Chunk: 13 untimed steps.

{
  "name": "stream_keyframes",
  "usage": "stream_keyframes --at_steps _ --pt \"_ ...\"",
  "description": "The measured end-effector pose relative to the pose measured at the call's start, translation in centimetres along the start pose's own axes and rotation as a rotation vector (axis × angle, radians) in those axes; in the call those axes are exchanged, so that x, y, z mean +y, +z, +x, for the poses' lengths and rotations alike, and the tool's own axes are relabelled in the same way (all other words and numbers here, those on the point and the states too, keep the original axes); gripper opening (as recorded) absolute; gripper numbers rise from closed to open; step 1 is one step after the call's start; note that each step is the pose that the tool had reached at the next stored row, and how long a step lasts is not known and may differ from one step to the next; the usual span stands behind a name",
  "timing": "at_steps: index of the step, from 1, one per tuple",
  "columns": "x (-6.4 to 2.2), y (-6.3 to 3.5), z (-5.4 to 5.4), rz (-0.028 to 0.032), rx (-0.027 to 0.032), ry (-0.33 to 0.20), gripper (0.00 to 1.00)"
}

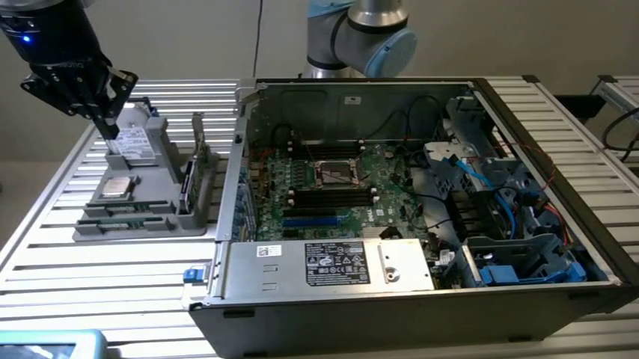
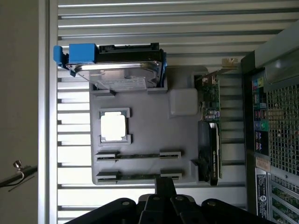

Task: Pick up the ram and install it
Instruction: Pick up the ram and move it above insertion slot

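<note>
You're looking at a robotics lab bench: a slatted aluminium table (image 1: pixel 100 277), an opened computer case (image 1: pixel 399 321), a grey parts fixture (image 1: pixel 150 228).

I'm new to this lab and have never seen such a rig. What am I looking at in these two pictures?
This is one robot arm with a black gripper at its end. One picture comes from a camera standing off the arm. The other comes from a camera on the wrist, looking down past the gripper.

On the slatted metal table lies a grey tray. It holds a hard drive, a square silver processor chip, two ram sticks and some expansion cards. Beside the tray stands an open computer case with its green motherboard exposed.

The gripper hangs over the tray, shut, and holds nothing.
</note>
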<state>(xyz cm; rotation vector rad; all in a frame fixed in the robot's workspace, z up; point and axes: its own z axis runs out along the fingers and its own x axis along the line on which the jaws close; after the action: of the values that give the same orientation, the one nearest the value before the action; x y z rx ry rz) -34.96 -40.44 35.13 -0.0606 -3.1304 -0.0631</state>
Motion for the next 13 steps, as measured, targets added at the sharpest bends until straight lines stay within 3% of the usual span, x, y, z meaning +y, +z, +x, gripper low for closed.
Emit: stream_keyframes --at_steps 6,13 --pt "0.00 0.00 0.00 0.0001 0.0002 -0.004 0.11" --pt "0.00 0.01 0.01 0.0014 0.0052 -0.129 0.11"
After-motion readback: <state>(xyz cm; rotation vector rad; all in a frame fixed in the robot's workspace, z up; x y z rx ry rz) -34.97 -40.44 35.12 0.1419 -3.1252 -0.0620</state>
